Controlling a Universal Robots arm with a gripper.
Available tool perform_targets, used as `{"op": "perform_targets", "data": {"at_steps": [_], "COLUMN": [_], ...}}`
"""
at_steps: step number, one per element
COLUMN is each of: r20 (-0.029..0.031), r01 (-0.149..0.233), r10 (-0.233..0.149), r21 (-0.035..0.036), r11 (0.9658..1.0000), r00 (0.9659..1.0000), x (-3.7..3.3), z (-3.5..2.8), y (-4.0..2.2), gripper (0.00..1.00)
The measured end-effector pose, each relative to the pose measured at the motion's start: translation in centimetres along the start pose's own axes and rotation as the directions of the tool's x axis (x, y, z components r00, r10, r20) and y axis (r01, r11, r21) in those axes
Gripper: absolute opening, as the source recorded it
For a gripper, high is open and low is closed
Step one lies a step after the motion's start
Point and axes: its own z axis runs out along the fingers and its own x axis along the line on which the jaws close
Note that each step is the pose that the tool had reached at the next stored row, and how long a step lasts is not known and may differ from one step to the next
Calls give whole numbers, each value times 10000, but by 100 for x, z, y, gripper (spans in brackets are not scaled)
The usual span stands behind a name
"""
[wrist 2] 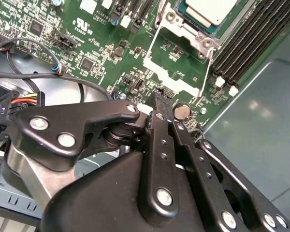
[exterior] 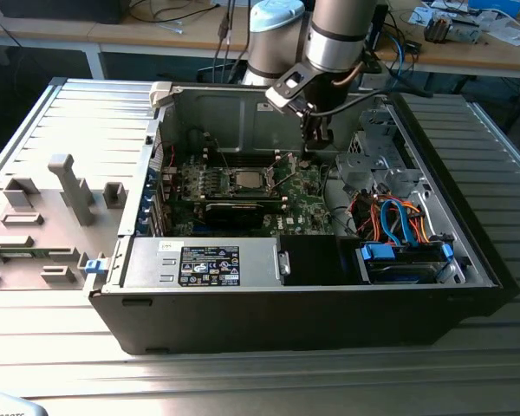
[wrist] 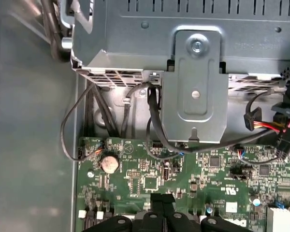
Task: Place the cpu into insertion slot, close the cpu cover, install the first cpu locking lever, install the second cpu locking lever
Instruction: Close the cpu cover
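A ribbed metal bench point(exterior: 260, 381) carries an open computer case point(exterior: 286, 321). The arm point(exterior: 342, 35) is seen reaching down into it from the far side. The green motherboard point(exterior: 305, 192) is laid flat on the case floor.

Near the middle of the board sits the insertion slot point(wrist 2: 176, 19). The cpu point(wrist 2: 210, 9) is seen seated in it, silvery top up, so the first step can be judged done.

The cpu cover point(wrist 2: 169, 75) is swung open off the slot toward the gripper. Bare green board is seen through its window, so the closing is judged not yet done. With the cover open, both locking levers are taken as left to install. A thin wire along the cover's edge may be one of them, but this cannot be told for sure.

The gripper point(wrist 2: 158, 96) is held low over the board, to the exterior view's right of the slot. Its tip is just beside the cover's free edge and a coin cell point(wrist 2: 182, 112). The jaws are clenched together and nothing is grasped.
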Motion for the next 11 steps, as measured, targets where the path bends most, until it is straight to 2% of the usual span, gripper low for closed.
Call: {"op": "perform_targets", "data": {"at_steps": [4,6,11], "r20": [18,31,32], "r01": [223,488,519], "r10": [-223,-488,-519], "r21": [0,0,0], "r11": [9998,9988,9987], "r00": [9997,9988,9986], "x": [0,-1,0], "z": [37,63,84], "y": [19,27,24], "gripper": [11,11,11]}}
